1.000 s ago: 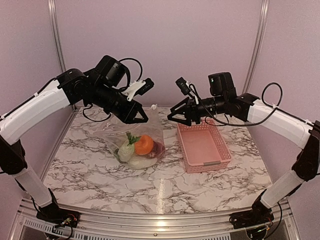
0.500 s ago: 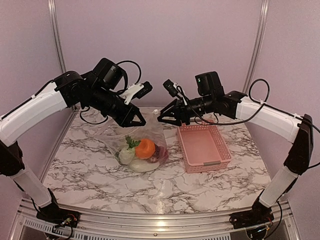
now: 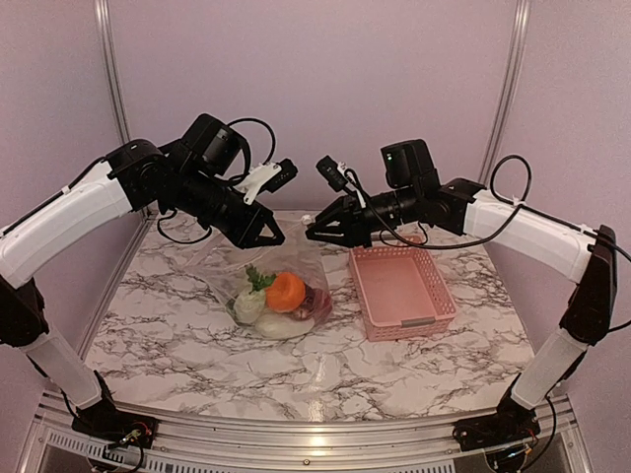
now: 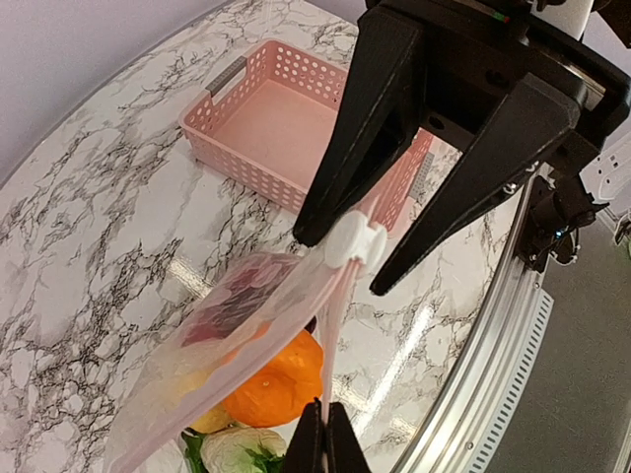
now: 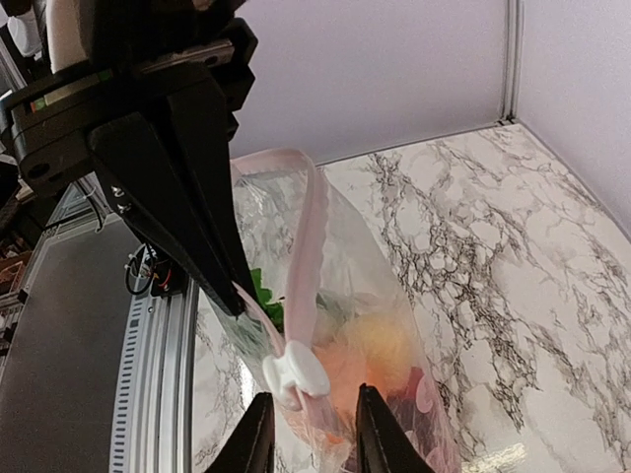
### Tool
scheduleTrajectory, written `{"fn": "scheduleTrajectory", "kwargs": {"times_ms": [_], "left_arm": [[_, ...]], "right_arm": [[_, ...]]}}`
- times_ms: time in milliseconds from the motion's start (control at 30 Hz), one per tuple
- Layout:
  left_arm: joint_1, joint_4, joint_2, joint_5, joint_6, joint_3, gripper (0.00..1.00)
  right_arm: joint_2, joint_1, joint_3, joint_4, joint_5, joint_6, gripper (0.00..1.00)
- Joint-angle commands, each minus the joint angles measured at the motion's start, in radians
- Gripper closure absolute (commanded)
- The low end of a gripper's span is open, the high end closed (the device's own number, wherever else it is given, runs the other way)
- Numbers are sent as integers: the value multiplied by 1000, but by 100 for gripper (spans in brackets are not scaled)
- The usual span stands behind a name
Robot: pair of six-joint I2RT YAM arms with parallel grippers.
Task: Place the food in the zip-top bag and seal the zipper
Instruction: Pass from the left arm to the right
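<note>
The clear zip-top bag (image 3: 299,264) hangs lifted by its mouth, bottom resting on the table. The food is inside: an orange round one (image 3: 286,291), a white one with green leaf (image 3: 249,304) and a maroon one (image 3: 315,299). My left gripper (image 3: 279,239) is shut on the pinkish zipper strip (image 4: 341,325), fingertips pinched at the left wrist view's bottom (image 4: 325,439). My right gripper (image 3: 311,235) is open, its fingers straddling the white slider (image 5: 294,372) on the zipper (image 5: 314,227). The slider also shows in the left wrist view (image 4: 355,241).
An empty pink lattice basket (image 3: 434,296) stands on the marble table right of the bag; it also shows in the left wrist view (image 4: 222,148). The table's metal front rail (image 4: 493,345) lies below the bag. Purple walls close in the back and sides.
My right gripper has moved left from above the basket to the bag's mouth, now straddling the slider. My left gripper shifted slightly left, still holding the zipper strip.
</note>
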Motion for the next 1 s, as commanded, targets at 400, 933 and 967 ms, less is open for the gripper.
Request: {"fn": "scheduleTrajectory", "kwargs": {"times_ms": [400, 933, 967], "left_arm": [[19, -8, -30, -34, -3, -3, 100], [23, 24, -29, -63, 0, 74, 78], [22, 43, -37, -62, 8, 80, 75]], "right_arm": [[17, 7, 60, -17, 19, -14, 86], [-4, 11, 73, -47, 65, -26, 100], [-10, 11, 73, -51, 69, -26, 100]]}}
